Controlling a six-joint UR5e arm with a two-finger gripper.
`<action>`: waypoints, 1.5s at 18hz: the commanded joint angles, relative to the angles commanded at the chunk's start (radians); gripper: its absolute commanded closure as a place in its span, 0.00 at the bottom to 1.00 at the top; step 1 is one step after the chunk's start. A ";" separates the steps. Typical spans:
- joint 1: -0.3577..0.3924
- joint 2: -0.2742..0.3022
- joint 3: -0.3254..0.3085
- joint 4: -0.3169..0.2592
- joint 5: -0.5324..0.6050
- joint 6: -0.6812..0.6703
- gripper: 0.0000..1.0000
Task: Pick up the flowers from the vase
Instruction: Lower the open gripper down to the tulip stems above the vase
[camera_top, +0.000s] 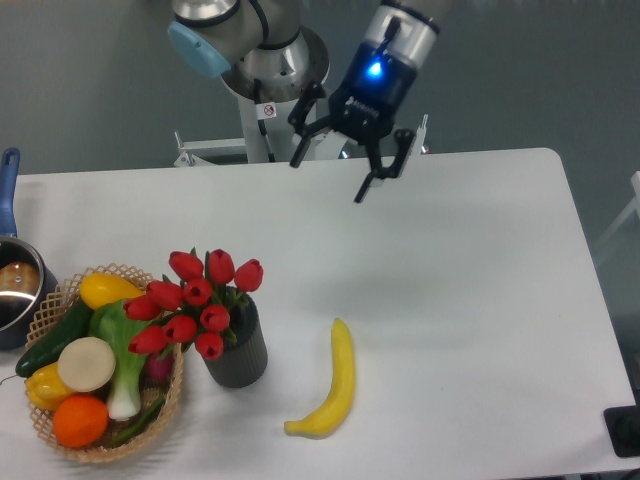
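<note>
One banana (333, 385): lying on the white worktop (450, 300), closest to the camera
Flowers (195, 300): red tulips standing in the vase (238, 352), right beside the wicker basket (170, 400)
End effector (331, 174): fingers spread wide, holding nothing, up over the far edge, well apart from the flowers

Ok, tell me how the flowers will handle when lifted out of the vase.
The flowers look bunched, so probably lift together. Their slim stems likely flex. The short vase may tip if they snag.
</note>
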 joint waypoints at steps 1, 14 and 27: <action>-0.018 -0.006 -0.002 0.002 0.012 0.000 0.00; -0.172 -0.150 0.068 0.136 0.040 -0.186 0.00; -0.249 -0.247 0.058 0.291 0.123 -0.100 0.00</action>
